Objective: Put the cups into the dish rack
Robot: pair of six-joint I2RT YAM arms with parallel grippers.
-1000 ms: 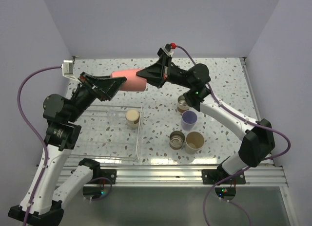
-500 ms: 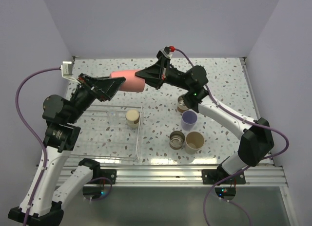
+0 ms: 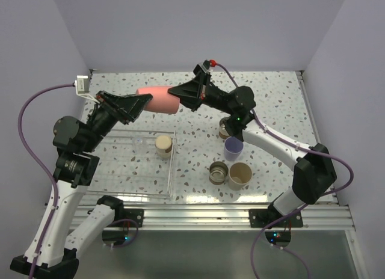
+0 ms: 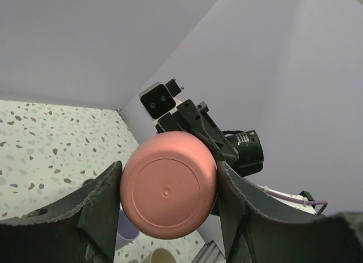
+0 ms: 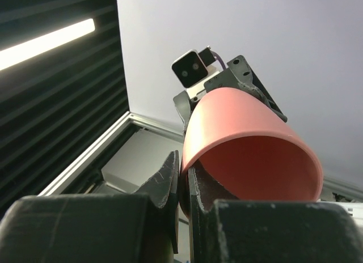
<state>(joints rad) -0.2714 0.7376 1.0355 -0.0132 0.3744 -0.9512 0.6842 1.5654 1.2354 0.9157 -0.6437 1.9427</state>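
A coral red cup [image 3: 159,100] hangs on its side in the air above the table's back, between both grippers. My right gripper [image 3: 175,97] pinches its rim, one finger inside and one outside, as the right wrist view [image 5: 182,161] shows on the cup [image 5: 249,132]. My left gripper [image 3: 144,103] has its fingers on both sides of the cup's base [image 4: 168,185]. The clear dish rack [image 3: 120,174] lies at the left and holds a cream cup with a tan band [image 3: 163,145] and a clear cup [image 3: 139,145].
On the table right of the rack stand a metallic cup [image 3: 225,128], a lavender cup [image 3: 233,148], another metallic cup [image 3: 218,172] and a cream cup [image 3: 240,175]. Lavender walls close in the back and sides. A metal rail runs along the near edge.
The right arm has edged slightly left, bringing the coral cup's base further between the left fingers. The left arm has barely moved.
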